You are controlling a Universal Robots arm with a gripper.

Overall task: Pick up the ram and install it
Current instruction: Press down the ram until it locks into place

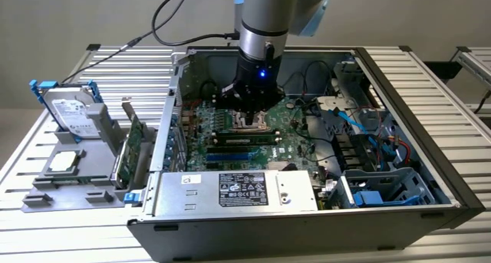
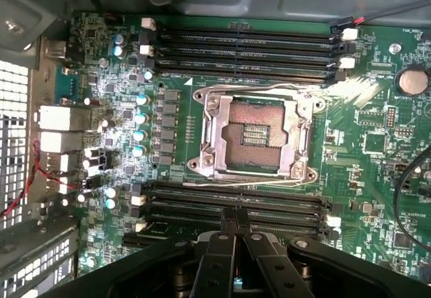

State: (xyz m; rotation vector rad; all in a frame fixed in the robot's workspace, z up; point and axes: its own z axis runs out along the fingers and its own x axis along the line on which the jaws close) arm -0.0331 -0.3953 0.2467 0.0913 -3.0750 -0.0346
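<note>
You are looking at a ribbed, matt aluminium tabletop (image 1: 460,130) carrying a dark grey painted sheet-metal computer case (image 1: 307,240). Inside it, a green motherboard (image 2: 377,143) is showing a faintly glossy lacquer, and its bare-metal processor socket frame (image 2: 252,136) is glinting brightly. The black plastic memory slots (image 2: 242,46) are looking matt. The black gripper (image 2: 234,218), fingers pressed together, is appearing smooth and slightly shiny. A dull galvanised power supply box (image 1: 238,191) is wearing a white paper label. Near the tabletop's edge at the exterior view's left, a matt grey plastic holder (image 1: 69,188) is propping up a brushed-silver metal hard drive (image 1: 73,110) with glossy blue plastic rails.
</note>
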